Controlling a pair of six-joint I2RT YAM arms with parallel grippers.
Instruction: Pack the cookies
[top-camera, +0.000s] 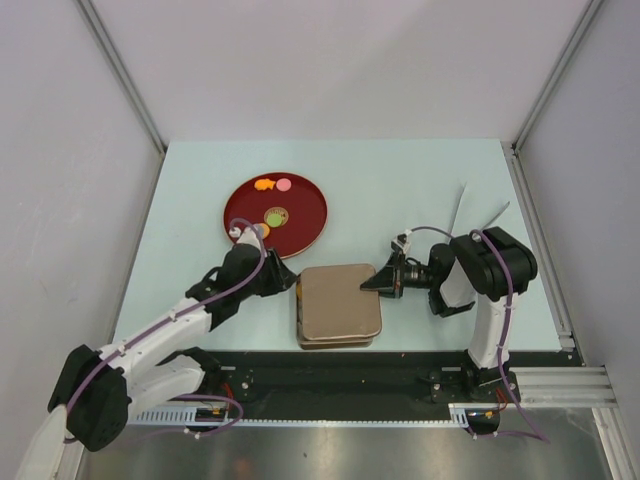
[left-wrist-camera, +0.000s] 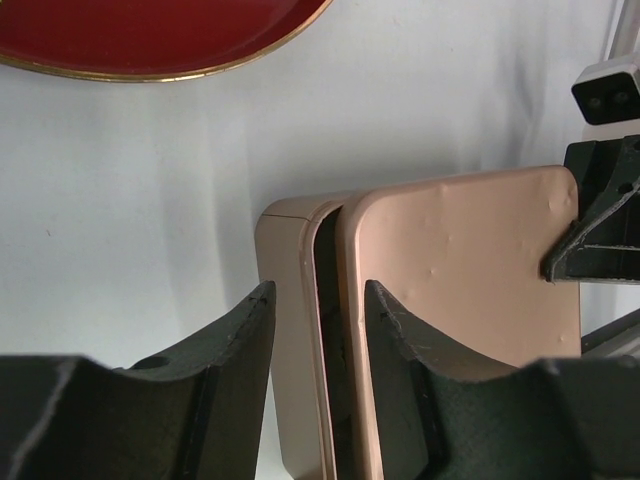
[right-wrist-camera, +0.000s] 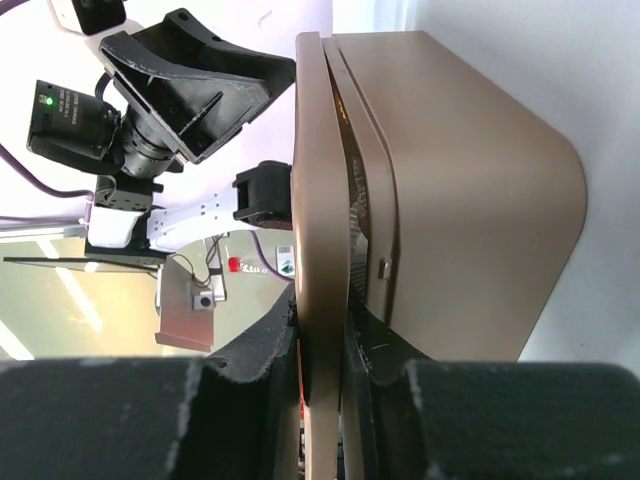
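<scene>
nearest you, the tan box (top-camera: 335, 343) sits on the table (top-camera: 420, 170) just ahead of the arm bases, with its lid (top-camera: 340, 298) on top and one of your grippers at each side. your right gripper (top-camera: 372, 284) meets the box's right edge. in the right wrist view its fingers (right-wrist-camera: 275, 345) are closed on the thin edge of the lid, which stands slightly away from the box body, with a narrow gap along the seam. your left gripper (top-camera: 290, 283) is at the box's left edge. in the left wrist view its fingers (left-wrist-camera: 250, 330) are parted and straddle the box wall and the lid's rim. you cannot tell from here whether they press on either.

farther back and to the left, just beyond your left wrist, lies the round red plate (top-camera: 300, 225). the cookies (top-camera: 264, 184) are on it: an orange one and a pink one (top-camera: 284, 184) side by side near the far rim, a green one (top-camera: 274, 215) near the middle, and another orange one at the near rim, partly hidden by the arm.

farther right, behind your right arm, a thin grey tool (top-camera: 458, 208) lies on the table.
</scene>
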